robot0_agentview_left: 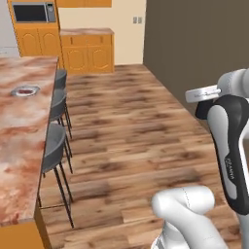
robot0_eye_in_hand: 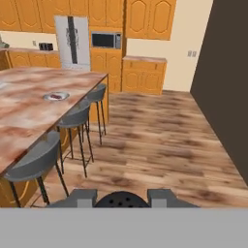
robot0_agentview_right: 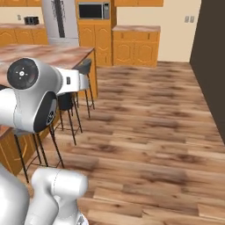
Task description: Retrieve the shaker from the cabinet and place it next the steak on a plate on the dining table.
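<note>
- The shaker (robot0_eye_in_hand: 121, 199) shows in the hand view as a black round top with small dots, its cap end facing the camera, so its long axis runs along the gripper's own line of sight.
- It sits between the two grey finger tips, which stand close against its left and right sides; the gripper (robot0_eye_in_hand: 121, 198) is closed on it and holds it.
- Little of the shaker's body can be seen; the dark domed top is what shows, low in the hand view.
- The dining table (robot0_eye_in_hand: 29, 111) lies ahead and to the left in the hand view, with a reddish-brown marbled top and orange sides, well apart from the held shaker.
- On that top rests the plate (robot0_eye_in_hand: 50, 97), round and light grey, with the steak (robot0_eye_in_hand: 57, 96) as a small reddish-brown piece on it.
- In the left base view the plate (robot0_agentview_left: 18, 92) and steak (robot0_agentview_left: 26, 90) lie far along the table (robot0_agentview_left: 24, 146).
- Grey stools (robot0_eye_in_hand: 36, 160) stand in a row along the table's near side, over a wooden plank floor (robot0_eye_in_hand: 160, 135).
- At the far wall stand orange cabinets (robot0_eye_in_hand: 145, 75), a built-in microwave (robot0_eye_in_hand: 105, 40) and a grey refrigerator (robot0_eye_in_hand: 72, 41).
- A dark brown wall (robot0_eye_in_hand: 225, 72) runs along the right.
</note>
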